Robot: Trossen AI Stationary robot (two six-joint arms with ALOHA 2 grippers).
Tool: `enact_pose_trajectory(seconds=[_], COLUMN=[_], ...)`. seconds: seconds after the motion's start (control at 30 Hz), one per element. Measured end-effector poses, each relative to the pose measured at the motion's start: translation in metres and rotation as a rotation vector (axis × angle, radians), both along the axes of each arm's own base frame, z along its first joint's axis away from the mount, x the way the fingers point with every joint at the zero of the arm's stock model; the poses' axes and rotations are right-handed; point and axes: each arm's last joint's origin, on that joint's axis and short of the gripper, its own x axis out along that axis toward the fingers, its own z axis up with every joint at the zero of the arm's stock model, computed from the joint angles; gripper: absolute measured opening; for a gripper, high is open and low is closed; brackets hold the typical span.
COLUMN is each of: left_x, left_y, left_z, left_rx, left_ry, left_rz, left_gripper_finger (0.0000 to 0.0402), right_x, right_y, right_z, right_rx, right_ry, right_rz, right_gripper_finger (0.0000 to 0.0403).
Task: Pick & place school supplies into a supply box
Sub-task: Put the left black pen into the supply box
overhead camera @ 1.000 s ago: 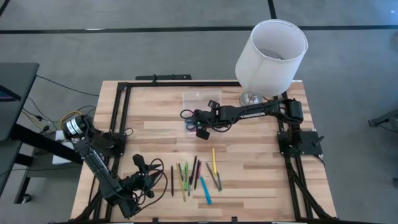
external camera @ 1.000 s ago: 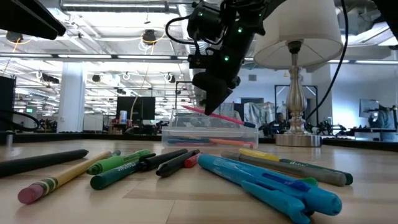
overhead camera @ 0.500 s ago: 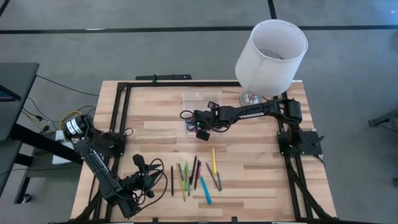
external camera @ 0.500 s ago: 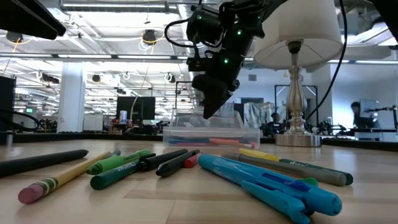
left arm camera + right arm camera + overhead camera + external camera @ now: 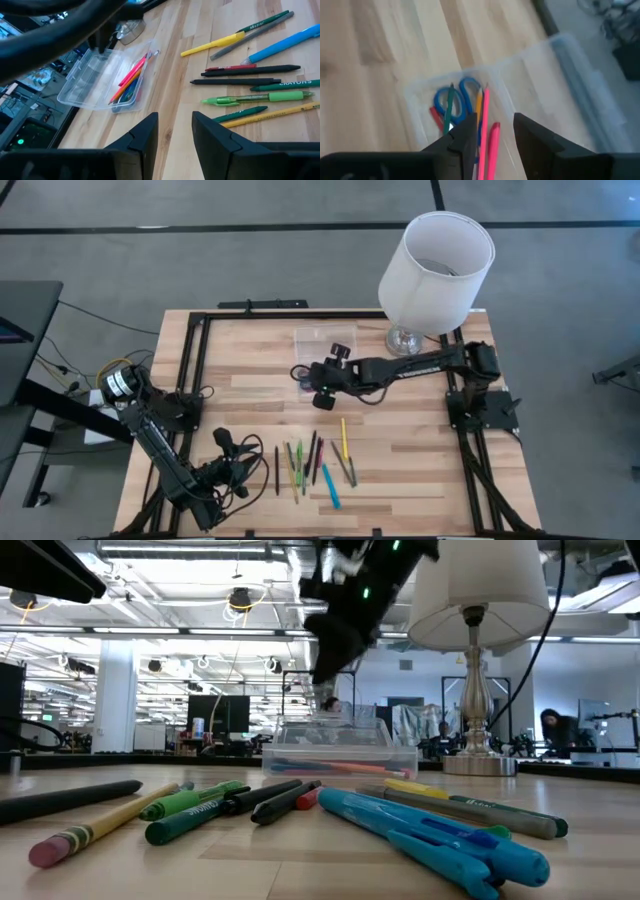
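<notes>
The clear supply box [image 5: 322, 345] stands on the wooden table just beyond its middle. It holds blue-handled scissors [image 5: 452, 100], pink markers [image 5: 487, 120], a green pen and an orange pencil. My right gripper [image 5: 495, 132] hovers open above the box's near end [image 5: 315, 383], with nothing between its fingers. Several loose pens and pencils [image 5: 315, 460] lie side by side on the table nearer the front edge. My left gripper [image 5: 175, 135] waits open at the front left [image 5: 250, 467], beside the pens, holding nothing.
A lamp with a white shade [image 5: 435, 270] stands at the far right corner, close to the right of the box and next to my right arm. A black frame [image 5: 195, 350] borders the tabletop. Bare wood lies between the box and the row of pens.
My right gripper has opened and let go of a pink marker, which was held slanting over the box and now lies inside it. The gripper has then risen and drawn back a little toward the table's near edge. The box has stayed put.
</notes>
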Motion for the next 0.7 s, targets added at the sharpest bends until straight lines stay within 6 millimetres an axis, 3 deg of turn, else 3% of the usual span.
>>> enact_pose_trajectory(seconds=[0.23,0.33,0.53,0.7], left_x=[0.0,0.0,0.0,0.003], left_y=[0.0,0.0,-0.001,-0.002], left_z=[0.0,-0.001,-0.001,-0.008], left_rx=[-0.047,-0.073,-0.099,-0.055], left_ry=[-0.03,-0.023,-0.02,-0.031], left_rz=[0.025,0.036,0.044,0.045], left_gripper_finger=[0.0114,0.0114,0.0114,0.0114], right_x=[-0.016,-0.026,-0.062,-0.106], right_y=[0.034,0.048,0.071,0.092], right_z=[0.034,0.039,0.03,0.012], right_rx=[-0.024,-0.029,-0.046,0.014], right_ry=[-0.067,-0.083,-0.132,-0.208], right_rz=[0.1,0.144,0.182,0.231], right_gripper_finger=[0.0122,0.0122,0.0122,0.0122])
